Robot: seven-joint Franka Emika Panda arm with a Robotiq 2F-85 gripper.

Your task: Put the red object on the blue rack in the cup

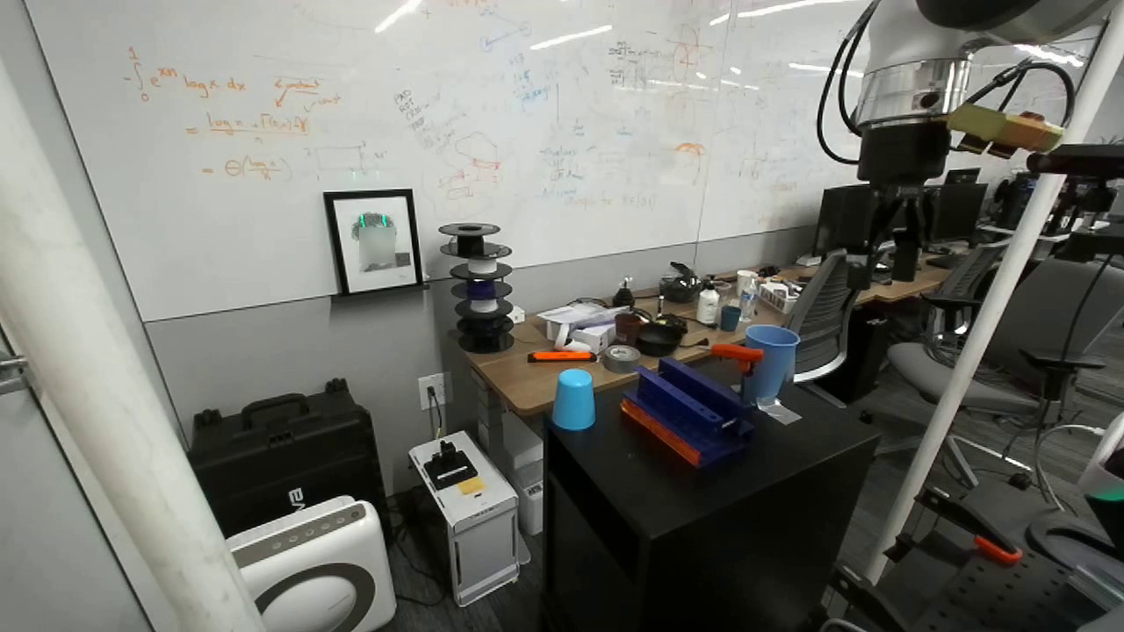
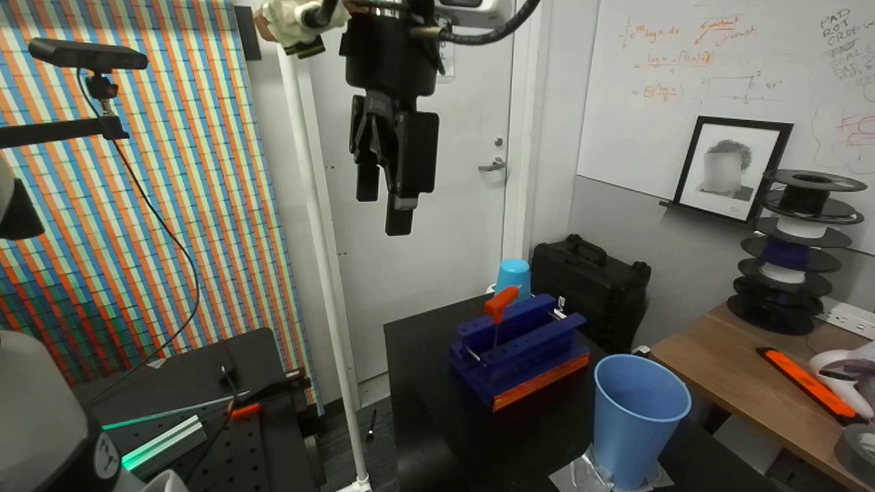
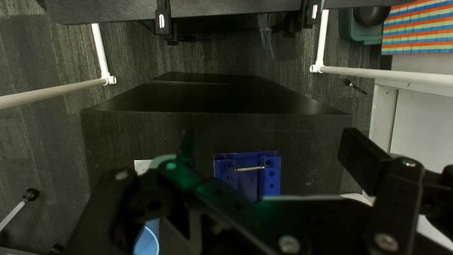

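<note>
The red object (image 2: 502, 304) is a red-orange handle on a thin shaft, standing upright in the blue rack (image 2: 523, 352). It also shows in an exterior view (image 1: 738, 353) and is hidden in the wrist view. The rack has an orange strip along one side and shows in part in the wrist view (image 3: 272, 177). An upright light-blue cup (image 2: 639, 417) stands beside the rack, taped at its base; the wrist view shows a bit of it (image 3: 147, 239). My gripper (image 2: 384, 208) is open and empty, high above the black cabinet; its fingers are wide apart in the wrist view (image 3: 272, 150).
A bright-blue cup (image 1: 573, 400) stands upside down on the black cabinet (image 1: 667, 491), on the other side of the rack. A wooden desk (image 1: 518, 377) with tape, a bowl and clutter adjoins it. White poles (image 1: 966, 369) stand around the area.
</note>
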